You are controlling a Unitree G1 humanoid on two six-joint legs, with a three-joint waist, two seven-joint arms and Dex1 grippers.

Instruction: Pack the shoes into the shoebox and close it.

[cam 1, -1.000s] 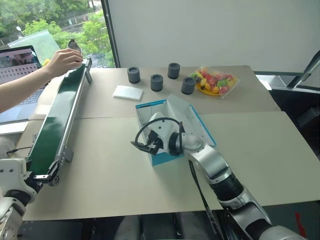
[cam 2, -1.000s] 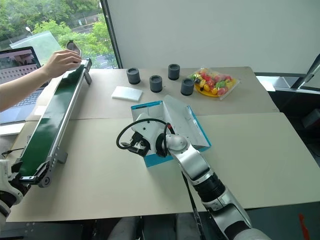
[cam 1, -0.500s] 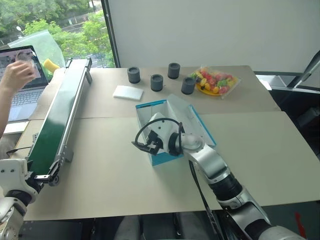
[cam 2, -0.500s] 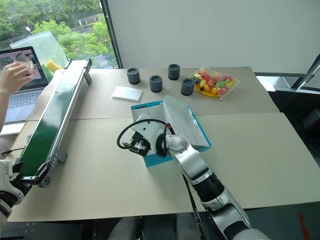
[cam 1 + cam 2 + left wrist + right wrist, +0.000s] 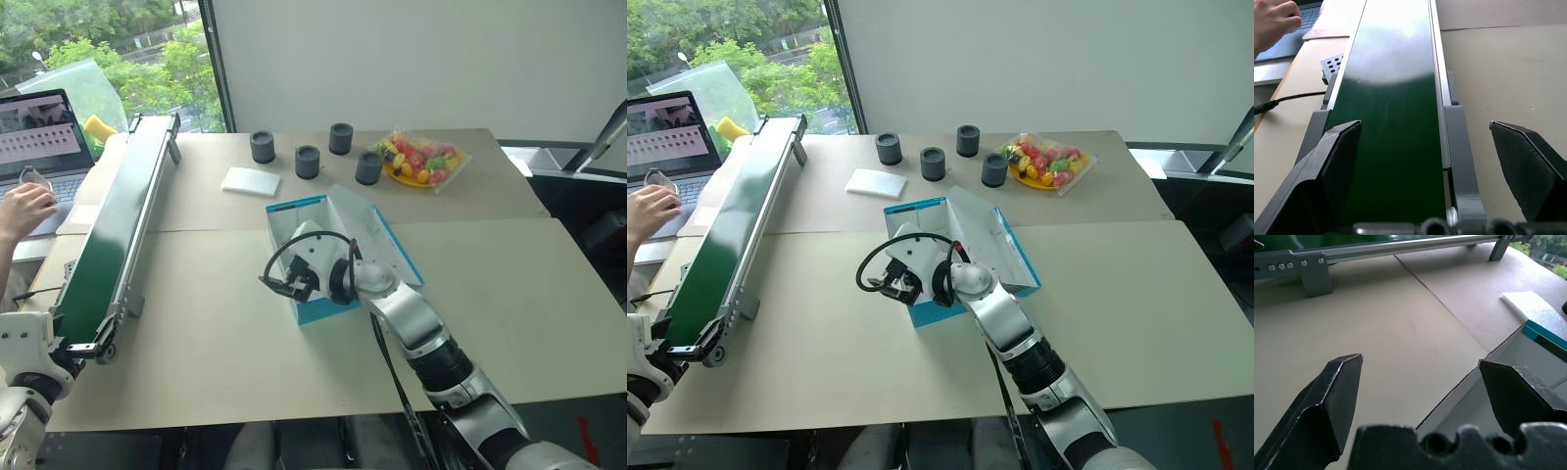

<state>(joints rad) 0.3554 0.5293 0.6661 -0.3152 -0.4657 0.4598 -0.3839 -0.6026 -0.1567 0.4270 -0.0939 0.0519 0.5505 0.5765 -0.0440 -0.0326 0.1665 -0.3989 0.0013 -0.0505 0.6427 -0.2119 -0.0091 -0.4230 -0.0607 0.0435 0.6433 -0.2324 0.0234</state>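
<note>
Teal shoebox (image 5: 338, 257) sits open on the worktop (image 5: 245, 343), lid flung back, right under the spread right end effector (image 5: 292, 284). Left end effector (image 5: 1435, 161), jaws wide too, waits at the near end of the green conveyor (image 5: 113, 230). A person's hand (image 5: 24, 208) has pulled away from the belt's far end to the laptop (image 5: 39, 137); likely a shoe coming.

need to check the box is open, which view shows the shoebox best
The left eye view: the whole shoebox shows, lid up, white inside, with the right tool partly in front. The right eye view shows the same. The right wrist view catches one white wall and a teal corner.
</note>
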